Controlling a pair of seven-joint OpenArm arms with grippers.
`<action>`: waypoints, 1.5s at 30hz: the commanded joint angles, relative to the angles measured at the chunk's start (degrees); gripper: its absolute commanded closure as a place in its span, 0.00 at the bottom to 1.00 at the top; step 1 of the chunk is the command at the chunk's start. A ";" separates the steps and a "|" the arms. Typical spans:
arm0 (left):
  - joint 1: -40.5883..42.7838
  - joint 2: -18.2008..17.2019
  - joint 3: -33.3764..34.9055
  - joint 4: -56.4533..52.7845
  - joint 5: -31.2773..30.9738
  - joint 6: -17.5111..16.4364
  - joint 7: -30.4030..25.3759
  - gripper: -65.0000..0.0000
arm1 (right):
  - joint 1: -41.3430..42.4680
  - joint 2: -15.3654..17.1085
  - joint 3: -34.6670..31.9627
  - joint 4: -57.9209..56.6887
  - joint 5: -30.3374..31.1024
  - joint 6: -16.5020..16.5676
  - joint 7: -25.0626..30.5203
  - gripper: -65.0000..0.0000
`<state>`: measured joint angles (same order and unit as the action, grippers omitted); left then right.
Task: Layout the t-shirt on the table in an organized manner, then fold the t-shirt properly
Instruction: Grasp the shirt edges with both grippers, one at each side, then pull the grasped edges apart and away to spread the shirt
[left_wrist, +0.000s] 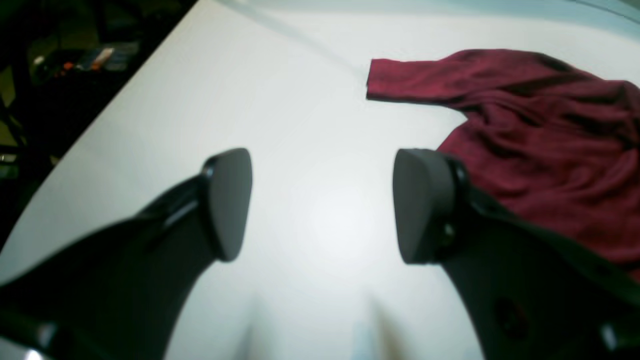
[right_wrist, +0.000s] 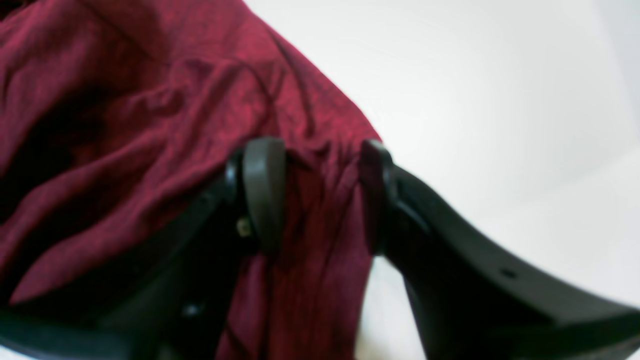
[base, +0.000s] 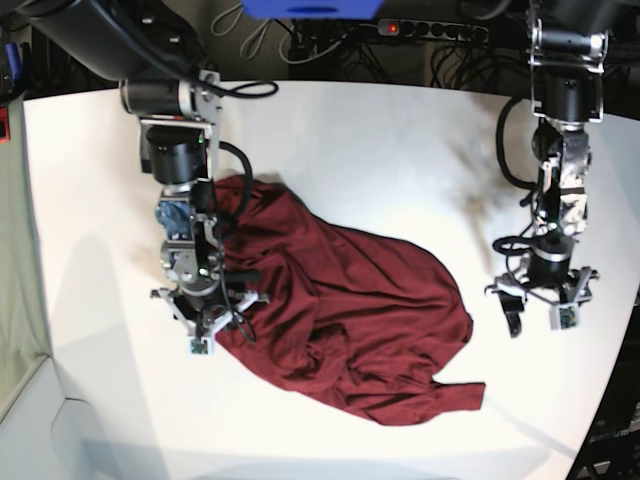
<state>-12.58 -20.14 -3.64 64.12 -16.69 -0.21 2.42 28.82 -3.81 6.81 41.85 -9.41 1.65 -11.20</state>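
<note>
Item 1, right claw (base: 212, 322): on the left of the base view, on a black arm that comes down over the near-left edge of the cloth. The right wrist view shows its two dark pads (right_wrist: 263, 192) set either side of a raised ridge of fabric, one pad pressed into it and the other against its outer edge by the hem; the claw is part open around the t-shirt there.

Item 2, t-shirt (base: 340, 310): maroon knit, plain, lying crumpled in a rough heap on the middle-left of the bench (not spread flat). Deep folds cross the body. One sleeve sticks out at the lower right of the heap, flat on the surface; the left wrist view shows that sleeve pointing away from the bunched body.

Item 3, bench (base: 400, 160): white, smooth, with a curved edge. It carries the cloth and fills most of the base and left wrist views. Bare surface lies between the heap and the other arm.

Item 4, left claw (base: 541, 307): on the right of the base view, hanging from an upright black arm over bare bench, well apart from the body of the shirt. In the left wrist view its grey pads (left_wrist: 230, 202) stand wide apart with only white surface between them; open, holding nothing. The shirt lies beside and beyond the pad on that view's right.
</note>
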 joint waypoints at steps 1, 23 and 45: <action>-2.15 -0.03 -0.27 0.63 0.03 0.08 -2.02 0.34 | 1.56 0.34 0.09 1.01 -0.04 -0.11 0.87 0.61; -27.55 9.64 15.73 -39.37 0.03 -0.01 -13.10 0.34 | 3.75 1.22 0.09 0.92 -0.04 -0.11 1.22 0.61; -22.89 11.13 20.39 -53.96 0.03 -0.01 -21.10 0.34 | -0.82 1.40 0.00 1.01 -0.04 -0.11 1.14 0.61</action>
<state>-35.53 -8.47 16.71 10.35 -17.28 -0.89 -22.28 27.38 -2.52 6.94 42.19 -9.17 1.63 -9.50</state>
